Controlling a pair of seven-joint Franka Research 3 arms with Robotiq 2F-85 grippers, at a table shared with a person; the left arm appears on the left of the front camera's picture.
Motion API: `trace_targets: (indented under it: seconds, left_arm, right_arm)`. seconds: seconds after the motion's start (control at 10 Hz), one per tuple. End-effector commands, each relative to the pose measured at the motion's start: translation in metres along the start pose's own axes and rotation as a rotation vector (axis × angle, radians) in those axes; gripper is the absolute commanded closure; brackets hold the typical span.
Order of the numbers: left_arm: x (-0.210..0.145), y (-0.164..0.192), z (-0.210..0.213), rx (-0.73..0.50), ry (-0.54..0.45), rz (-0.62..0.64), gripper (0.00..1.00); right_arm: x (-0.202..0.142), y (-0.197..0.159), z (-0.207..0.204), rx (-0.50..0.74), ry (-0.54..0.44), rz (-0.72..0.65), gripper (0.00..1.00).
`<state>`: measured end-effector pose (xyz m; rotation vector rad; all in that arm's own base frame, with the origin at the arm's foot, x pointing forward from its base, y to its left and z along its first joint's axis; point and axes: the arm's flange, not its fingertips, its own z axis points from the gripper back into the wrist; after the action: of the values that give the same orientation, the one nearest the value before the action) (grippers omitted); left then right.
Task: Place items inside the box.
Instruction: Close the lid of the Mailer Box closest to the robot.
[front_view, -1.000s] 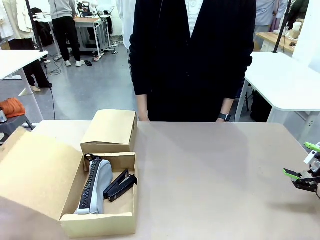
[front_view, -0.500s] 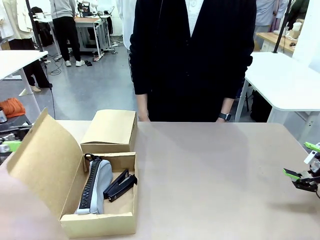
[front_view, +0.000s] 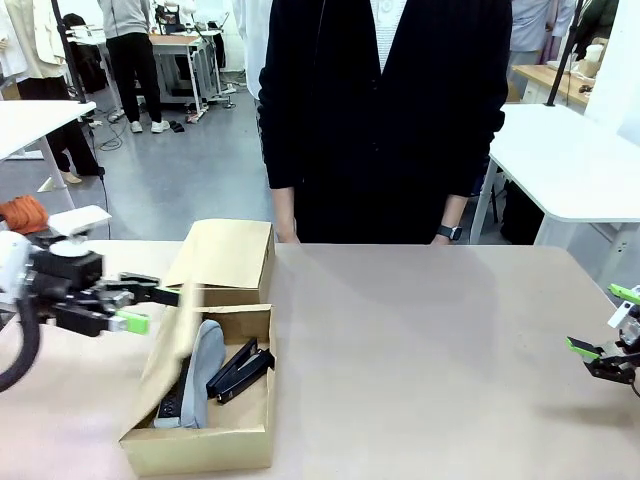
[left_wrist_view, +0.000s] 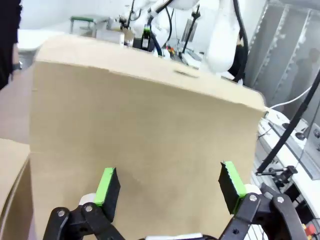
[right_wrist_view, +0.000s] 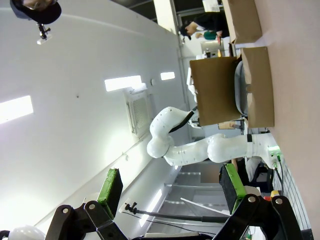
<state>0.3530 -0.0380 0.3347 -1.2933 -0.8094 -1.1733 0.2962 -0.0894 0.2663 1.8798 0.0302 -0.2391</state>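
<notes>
The box sits at the front left of the table, its wide flap lid raised and leaning over the opening. Inside lie the grey zip pouch and the black stapler. My left gripper is open just left of the flap. In the left wrist view the flap's outer face stands right in front of the open left gripper, with nothing between the fingers. My right gripper hangs open over the table's right edge. From the open right gripper the box shows far off.
A smaller closed cardboard box stands just behind the open one. A person in dark clothes stands at the far side, hands down. The middle and right of the tabletop are bare.
The flap lid has swung up from lying flat on the left and now leans over the box. My left arm has come in from the left behind it. The right gripper has not moved.
</notes>
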Motion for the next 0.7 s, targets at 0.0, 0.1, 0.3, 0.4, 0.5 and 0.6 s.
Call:
trace_targets:
  seconds: [0.0, 0.1, 0.3, 0.4, 0.5, 0.6]
  left_arm:
    - [-0.047, -0.105, -0.095, 0.032, 0.068, -0.026, 0.0]
    - [-0.058, -0.105, -0.104, 0.047, 0.103, -0.048, 0.0]
    - [-0.066, -0.099, -0.108, 0.071, 0.142, -0.032, 0.0]
    - [-0.068, -0.097, -0.107, 0.083, 0.156, -0.033, 0.0]
    - [-0.068, -0.096, -0.106, 0.093, 0.16, -0.039, 0.0]
    - [-0.068, -0.095, -0.103, 0.093, 0.158, -0.036, 0.0]
  right_arm:
    - [0.002, 0.008, -0.002, 0.008, -0.017, -0.017, 0.0]
    - [0.002, 0.008, -0.002, 0.008, -0.017, -0.017, 0.0]
    - [0.002, 0.008, -0.002, 0.008, -0.017, -0.017, 0.0]
    - [0.002, 0.008, -0.002, 0.008, -0.017, -0.017, 0.0]
    - [0.002, 0.008, -0.002, 0.008, -0.017, -0.017, 0.0]
    - [0.002, 0.008, -0.002, 0.008, -0.017, -0.017, 0.0]
